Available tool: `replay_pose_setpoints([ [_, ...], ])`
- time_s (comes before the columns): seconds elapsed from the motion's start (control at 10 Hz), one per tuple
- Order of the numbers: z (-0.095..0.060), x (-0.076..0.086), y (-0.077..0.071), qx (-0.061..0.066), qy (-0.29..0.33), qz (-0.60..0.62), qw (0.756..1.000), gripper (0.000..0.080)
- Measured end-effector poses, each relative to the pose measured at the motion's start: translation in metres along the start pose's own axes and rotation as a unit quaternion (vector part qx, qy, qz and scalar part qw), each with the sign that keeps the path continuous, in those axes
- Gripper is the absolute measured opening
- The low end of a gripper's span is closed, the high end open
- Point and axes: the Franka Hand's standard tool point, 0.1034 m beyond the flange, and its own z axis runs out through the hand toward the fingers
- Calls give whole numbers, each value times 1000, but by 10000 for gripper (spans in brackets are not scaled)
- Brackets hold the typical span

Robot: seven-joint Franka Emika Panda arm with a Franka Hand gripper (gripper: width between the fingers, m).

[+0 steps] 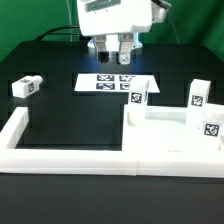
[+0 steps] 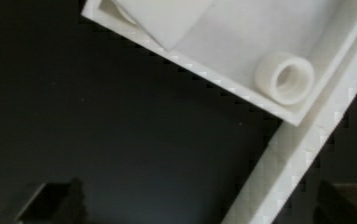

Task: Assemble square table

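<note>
**Fourth leg not yet fetched; hand empty and wide**

Judging by the layout, the assembly is at its last leg. The tabletop (image 1: pixel 170 130) lies at the exterior view's right, tucked into the corner of the wall (image 1: pixel 70 156). Three legs stand upright at its corners (image 1: pixel 138 96) (image 1: pixel 198 94) (image 1: pixel 211 128) and look fitted, though the joints themselves cannot be made out. The loose leg (image 1: pixel 25 86) lies on its side on the surface (image 1: pixel 60 110), at the exterior view's left.

The hand (image 1: pixel 115 47) hangs high above the open surface on the camera's side of the marker board (image 1: pixel 108 83). It holds nothing. In the wrist view the dark fingers (image 2: pixel 54 200) sit at opposite edges of the picture, wide apart, with bare surface and a strip of the wall between them.

That view also shows a corner of the tabletop (image 2: pixel 210 40) with an open round hole (image 2: pixel 292 75) and no leg in it. A length of the wall (image 2: pixel 281 175) runs just beside that edge.

The loose leg is well apart from the hand, off to the exterior view's left and farther from the camera. The tabletop lies to the other side.

The next move probably calls for travelling across to the loose leg and descending with the jaws straddling its sides. The hand would then close on it, lift it and turn it upright for the empty hole. The wall so close to that corner leaves little room for the fingers on approach.
</note>
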Motion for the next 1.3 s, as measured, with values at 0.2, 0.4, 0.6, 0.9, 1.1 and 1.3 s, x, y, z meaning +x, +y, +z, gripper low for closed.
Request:
replay_pose_setpoints([
  [0.2, 0, 0, 0, 0, 0, -81, 997, 649],
  [0.4, 6, 6, 22, -9, -1, -170, 985, 649],
  [0.6, 9, 19, 57, -23, -13, -270, 962, 649],
  [0.9, 15, 57, 125, -48, -50, -362, 929, 649],
  [1.1, 17, 60, 131, -52, -62, -353, 932, 649],
  [1.3, 18, 56, 132, -51, -79, -350, 932, 649],
])
